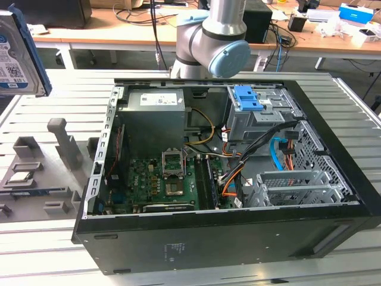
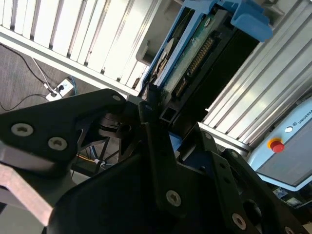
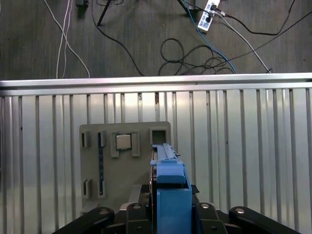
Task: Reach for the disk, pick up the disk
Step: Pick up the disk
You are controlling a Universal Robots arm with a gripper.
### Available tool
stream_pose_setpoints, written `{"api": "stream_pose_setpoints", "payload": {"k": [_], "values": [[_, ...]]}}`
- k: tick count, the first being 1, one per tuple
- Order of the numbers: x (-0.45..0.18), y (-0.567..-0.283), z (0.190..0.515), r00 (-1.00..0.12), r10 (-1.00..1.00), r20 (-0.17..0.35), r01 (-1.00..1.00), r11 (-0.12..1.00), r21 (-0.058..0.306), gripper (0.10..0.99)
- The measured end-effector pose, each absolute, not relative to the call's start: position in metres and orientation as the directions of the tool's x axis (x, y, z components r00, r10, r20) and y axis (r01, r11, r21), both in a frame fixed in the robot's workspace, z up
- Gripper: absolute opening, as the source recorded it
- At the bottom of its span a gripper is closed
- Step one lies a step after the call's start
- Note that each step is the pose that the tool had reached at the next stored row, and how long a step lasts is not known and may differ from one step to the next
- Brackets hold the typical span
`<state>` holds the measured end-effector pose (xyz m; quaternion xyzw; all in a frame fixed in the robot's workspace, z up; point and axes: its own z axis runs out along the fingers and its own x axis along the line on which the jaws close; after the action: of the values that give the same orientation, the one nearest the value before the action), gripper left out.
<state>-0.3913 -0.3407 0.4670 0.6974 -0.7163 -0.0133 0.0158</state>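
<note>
Exterior view. I found the disk (image 1: 15,56) at the exterior view's left edge, up in the air above the slatted bench (image 1: 59,89) and well apart from the open computer case (image 1: 226,179). It showed a silver-grey face with a white-and-blue label and a blue rail along its near side. The frame's edge cut off most of it, and whatever held it lay outside the picture. The arm (image 1: 211,36) stood behind the case. A grey fixture (image 1: 41,173) lay on the bench below the disk, with a small square chip (image 1: 19,177) seated in it.

Second wrist view. The gripper (image 2: 158,109) was clamped on the near end of the disk (image 2: 195,53), with one of the black fingers (image 2: 155,146) running up to the disk's edge. The disk ran away from the camera almost edge-on. I noted a strip of green circuit board, a row of connector pins and blue rail pieces. The label face was turned out of sight. The dark linkage hid the far side of the grasp, so I could not see the exact contact there.

First wrist view. The disk (image 3: 170,195) stood edge-on between the gripper's black links. Only a blue rail and a thin metal edge were visible. Beneath it lay the grey fixture and the chip on the bench. I could not judge how high above them the disk was. Beyond the bench, cables (image 3: 195,53) trailed over the floor (image 3: 122,39).
</note>
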Motion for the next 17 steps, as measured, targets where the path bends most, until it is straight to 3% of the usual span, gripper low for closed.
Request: {"api": "stream_pose_setpoints", "payload": {"k": [17], "values": [[-0.389, -0.341, 0.502, -0.027, -1.000, 0.004, -0.999, 0.027, 0.042, 0.365]]}}
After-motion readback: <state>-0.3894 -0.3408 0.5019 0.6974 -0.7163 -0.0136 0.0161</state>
